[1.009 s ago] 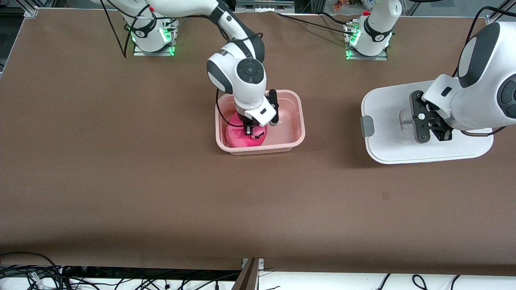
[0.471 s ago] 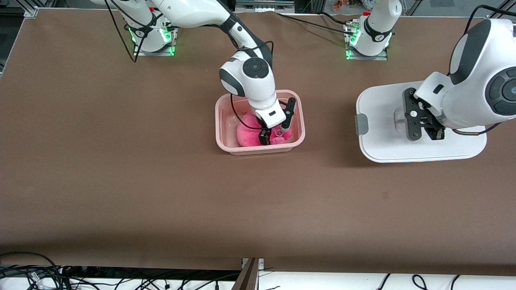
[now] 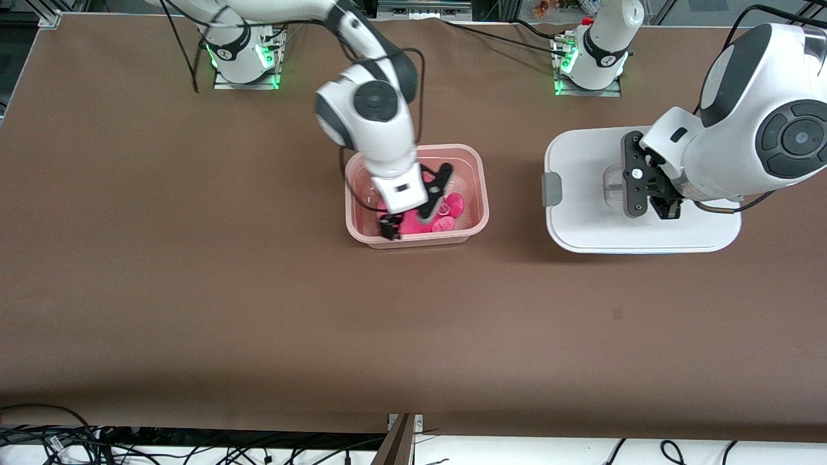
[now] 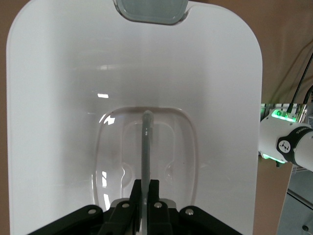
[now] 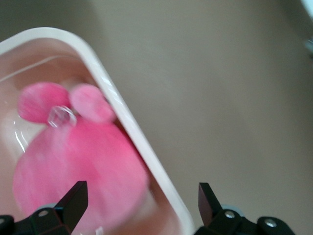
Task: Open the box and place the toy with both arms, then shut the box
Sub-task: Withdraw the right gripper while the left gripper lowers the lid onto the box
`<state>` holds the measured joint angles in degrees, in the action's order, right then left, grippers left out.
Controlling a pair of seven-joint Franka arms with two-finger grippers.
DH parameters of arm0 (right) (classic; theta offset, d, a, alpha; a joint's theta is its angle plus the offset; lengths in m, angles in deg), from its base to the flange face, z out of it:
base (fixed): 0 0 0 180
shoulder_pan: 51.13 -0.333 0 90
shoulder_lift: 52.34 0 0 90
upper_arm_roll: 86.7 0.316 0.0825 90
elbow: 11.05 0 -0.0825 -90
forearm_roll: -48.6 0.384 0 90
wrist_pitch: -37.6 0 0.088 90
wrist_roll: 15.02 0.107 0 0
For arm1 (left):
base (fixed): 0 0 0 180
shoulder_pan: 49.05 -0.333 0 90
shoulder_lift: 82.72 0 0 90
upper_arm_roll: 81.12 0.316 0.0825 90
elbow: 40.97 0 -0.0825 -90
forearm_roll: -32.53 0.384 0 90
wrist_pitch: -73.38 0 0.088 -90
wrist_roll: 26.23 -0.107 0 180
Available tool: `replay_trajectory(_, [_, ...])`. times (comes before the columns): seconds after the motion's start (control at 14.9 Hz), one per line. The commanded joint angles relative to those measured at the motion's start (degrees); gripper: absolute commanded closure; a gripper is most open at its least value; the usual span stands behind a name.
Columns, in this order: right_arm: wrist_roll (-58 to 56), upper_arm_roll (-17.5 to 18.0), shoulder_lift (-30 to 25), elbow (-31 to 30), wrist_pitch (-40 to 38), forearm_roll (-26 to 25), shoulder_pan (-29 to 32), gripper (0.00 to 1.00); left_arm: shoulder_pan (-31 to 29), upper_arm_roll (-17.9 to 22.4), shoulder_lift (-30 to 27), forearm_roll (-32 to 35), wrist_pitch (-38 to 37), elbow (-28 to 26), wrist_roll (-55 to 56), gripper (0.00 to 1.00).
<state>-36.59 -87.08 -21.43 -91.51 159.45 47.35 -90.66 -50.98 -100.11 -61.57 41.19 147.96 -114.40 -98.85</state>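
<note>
The toy (image 3: 431,214) lies in the box (image 3: 477,187). The right hand (image 3: 413,219) hovers released over it. The left hand (image 3: 649,194) grips the lid's (image 3: 581,213) handle; a tilted lid could snag the rim.

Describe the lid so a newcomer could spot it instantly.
Start at the brown table and go toward the left arm's end, past the pink box. The lid is the flat white rounded panel there, with a grey clip and a recessed handle pinched by the left gripper.
</note>
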Motion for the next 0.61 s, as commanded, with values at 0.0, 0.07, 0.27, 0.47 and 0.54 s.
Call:
replay_trajectory(0.0, [-0.5,0.8,-8.9,-2.0,-7.7,3.9,7.3,0.00,2.8,0.0,1.6,-4.6,3.0,0.7,1.5,1.00])
replay_trajectory(0.07, [-0.5,0.6,-10.9,-1.9,-12.3,4.0,9.8,0.00,4.3,0.0,2.7,-6.5,3.9,0.2,4.2,1.00])
replay_trajectory(0.27, [-0.3,-3.3,-18.0,-1.9,-19.2,4.2,11.4,0.00,13.5,0.1,5.3,-6.0,8.6,0.3,14.0,1.00])
replay_trajectory(0.47, [0.7,-12.5,-22.5,-2.1,-26.8,9.7,11.4,0.00,21.0,0.0,8.4,-6.8,15.2,0.3,24.1,1.00])
replay_trajectory(0.54, [0.9,-16.4,-24.0,-2.5,-28.5,11.7,11.4,0.00,24.0,0.0,9.9,-6.9,17.6,0.3,27.1,1.00])
